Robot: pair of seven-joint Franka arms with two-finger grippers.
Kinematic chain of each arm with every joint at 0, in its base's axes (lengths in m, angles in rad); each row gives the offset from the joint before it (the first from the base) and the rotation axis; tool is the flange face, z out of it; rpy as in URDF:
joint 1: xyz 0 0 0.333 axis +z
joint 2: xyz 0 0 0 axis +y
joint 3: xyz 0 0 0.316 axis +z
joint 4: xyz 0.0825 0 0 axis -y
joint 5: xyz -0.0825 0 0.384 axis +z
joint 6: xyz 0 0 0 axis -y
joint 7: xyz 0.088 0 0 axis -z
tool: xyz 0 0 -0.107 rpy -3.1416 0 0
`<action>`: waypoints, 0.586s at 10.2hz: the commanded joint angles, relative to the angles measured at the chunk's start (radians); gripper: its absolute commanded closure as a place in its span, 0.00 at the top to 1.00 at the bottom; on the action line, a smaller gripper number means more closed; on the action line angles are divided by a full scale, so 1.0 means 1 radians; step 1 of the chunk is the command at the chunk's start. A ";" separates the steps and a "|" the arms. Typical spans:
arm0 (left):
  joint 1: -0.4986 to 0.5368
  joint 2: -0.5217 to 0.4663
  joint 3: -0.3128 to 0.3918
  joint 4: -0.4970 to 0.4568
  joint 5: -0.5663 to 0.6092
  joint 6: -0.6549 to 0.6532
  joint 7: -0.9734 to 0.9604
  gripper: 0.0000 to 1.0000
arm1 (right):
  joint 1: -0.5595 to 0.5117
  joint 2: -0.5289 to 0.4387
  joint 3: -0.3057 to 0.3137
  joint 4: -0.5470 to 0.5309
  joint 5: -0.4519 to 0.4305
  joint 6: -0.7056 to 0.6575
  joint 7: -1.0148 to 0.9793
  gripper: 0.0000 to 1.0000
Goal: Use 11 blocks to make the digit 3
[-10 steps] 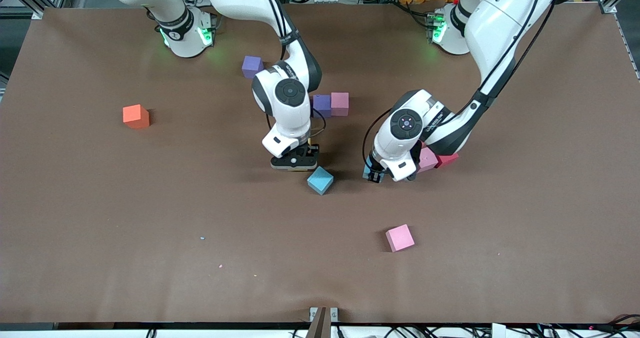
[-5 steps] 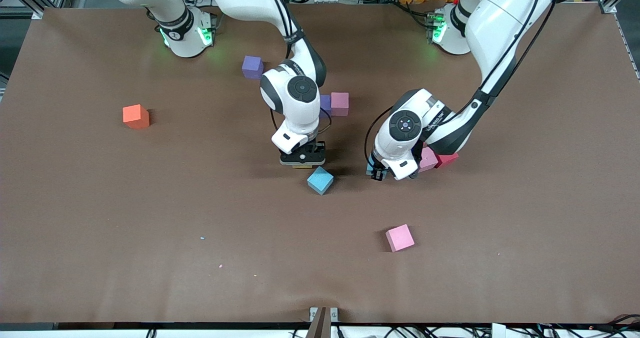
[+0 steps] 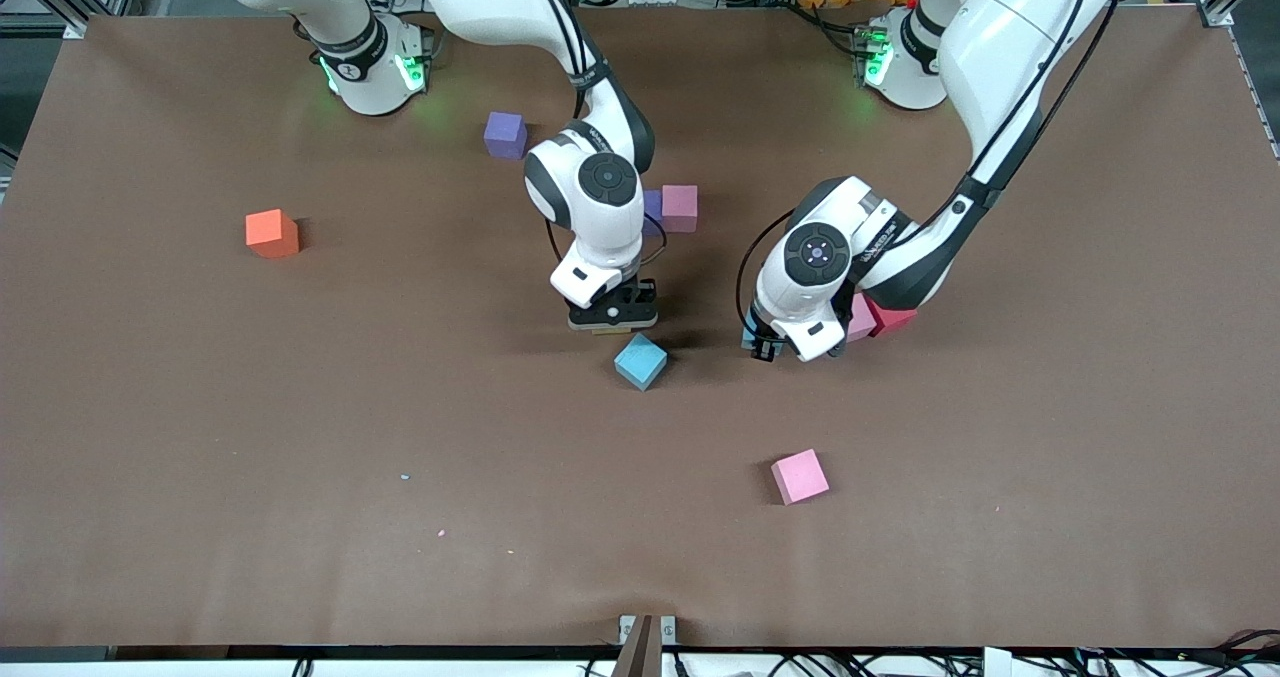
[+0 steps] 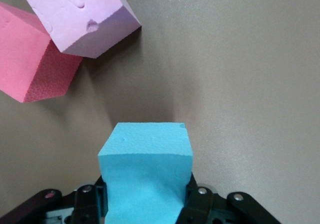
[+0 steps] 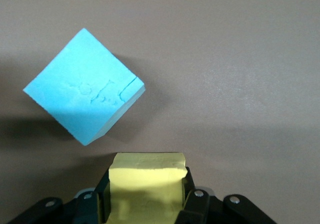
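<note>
Mid-bench, both arms low and close together. Right claw (image 3: 612, 329) clamped on a yellow block (image 5: 148, 171), just above the bench surface; a loose blue block (image 3: 640, 361) on the bench just beside it, a shade nearer the front edge, apart from the yellow one, a thin gap visible in the right wrist view. Key relation: loose blue block turned corner-on, a diamond against the square-held yellow, so faces not parallel; no flush seat without squaring the blue one or setting yellow clear of it. Left claw (image 3: 762, 345) clamped on a second blue block (image 4: 146, 176), low over the bench, toward the left arm's end from the loose blue. Just beside it, a pale pink block (image 4: 80, 14) and a red block (image 4: 32, 59), touching each other, both skewed to the held cube's faces; open bench between them and the held cube. Elsewhere: purple (image 3: 653, 209) and pink (image 3: 680, 207) blocks touching, nearer the base edge; a lone purple (image 3: 505, 134) farther toward that edge; orange (image 3: 272, 233) well apart toward the right arm's end; bright pink (image 3: 799, 476) alone toward the front edge. No digit shape formed yet; early going, by the look of it. Green not in sight.
</note>
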 commanded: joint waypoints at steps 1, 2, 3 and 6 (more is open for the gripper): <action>-0.002 -0.015 -0.007 0.024 -0.033 -0.038 -0.014 0.02 | -0.042 -0.011 0.037 0.000 -0.021 0.005 -0.039 0.00; -0.008 -0.010 -0.007 0.043 -0.033 -0.050 -0.011 0.02 | -0.042 -0.013 0.037 -0.001 -0.021 0.004 -0.039 0.00; -0.013 -0.009 -0.007 0.047 -0.033 -0.055 -0.009 0.03 | -0.042 -0.013 0.038 -0.007 -0.021 0.003 -0.039 0.00; -0.015 -0.009 -0.007 0.047 -0.032 -0.055 -0.006 0.03 | -0.042 -0.020 0.043 -0.020 -0.021 0.002 -0.039 0.00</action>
